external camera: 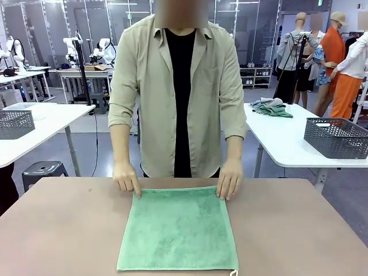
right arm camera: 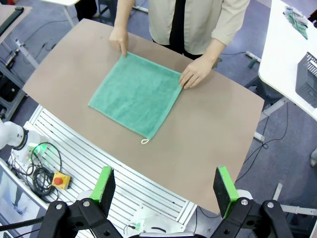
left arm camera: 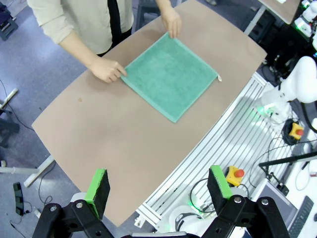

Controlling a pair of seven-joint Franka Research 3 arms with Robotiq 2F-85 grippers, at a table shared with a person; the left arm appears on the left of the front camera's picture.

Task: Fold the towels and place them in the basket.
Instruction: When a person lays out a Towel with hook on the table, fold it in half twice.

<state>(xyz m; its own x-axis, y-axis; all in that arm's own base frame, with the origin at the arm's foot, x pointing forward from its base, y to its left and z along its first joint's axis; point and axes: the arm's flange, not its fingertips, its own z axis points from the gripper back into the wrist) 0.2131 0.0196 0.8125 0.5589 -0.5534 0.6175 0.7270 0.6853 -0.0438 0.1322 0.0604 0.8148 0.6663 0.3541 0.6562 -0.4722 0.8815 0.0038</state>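
- The left claw [left arm camera: 158, 186] is hanging high above the surface [left arm camera: 114, 144], jaws standing wide apart and gripping nothing.
- The right claw [right arm camera: 164, 184] is hanging likewise, with nothing between its green pads.
- The towel [external camera: 178, 230] is lying flat and unfolded in the middle of the surface, well below both claws.
- A person is pressing down its two far corners, one hand [external camera: 126, 178] on one and the other hand [external camera: 230, 181] on the other.
- Handling, as judged: the towel is looking light, soft and limp, so it would be sagging once lifted. It is not slippery and not fragile.
- Hold, as judged: the two near corners are lying free, one for each claw. The cloth is lying thin against the surface, so the pads would be pinching right at the hem.
- A small loop [right arm camera: 144, 141] is sticking out at one near corner, too slight to serve as a hold.
- The far corners are being covered by fingers.
- A grey basket [external camera: 336, 138] is sitting on a white side table [external camera: 276, 138], well apart from the towel, and another basket [external camera: 14, 123] is sitting opposite. Which one is serving the task cannot be told.
- A heap of cloth [external camera: 273, 107] is lying on that side table. Whether it is a second towel is unclear.
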